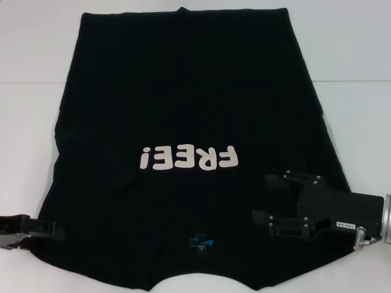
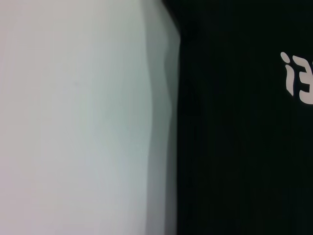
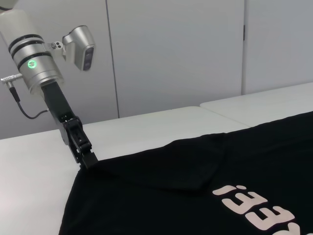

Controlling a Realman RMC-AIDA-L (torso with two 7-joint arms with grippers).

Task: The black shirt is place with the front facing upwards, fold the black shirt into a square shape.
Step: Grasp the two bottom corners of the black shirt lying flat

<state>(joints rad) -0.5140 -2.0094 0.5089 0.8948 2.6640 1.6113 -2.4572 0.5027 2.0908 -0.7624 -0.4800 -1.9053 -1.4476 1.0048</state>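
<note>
From the head view, the black shirt (image 1: 183,122) lies flat on the white table (image 1: 360,49), soft and limp, best taken at an edge; "FREE!" (image 1: 187,158) reads just beside the right gripper (image 1: 259,196), whose 2 fingers stand apart over the cloth. The left wrist view shows the shirt's side edge and part of the print. In the right wrist view, the left gripper (image 3: 88,160) pinches that edge.

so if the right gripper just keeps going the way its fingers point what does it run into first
The right gripper points toward the robot's left, low over the black shirt. Straight on, it would probably meet only shirt fabric near the blue neck label; its height above the cloth is unclear.
</note>
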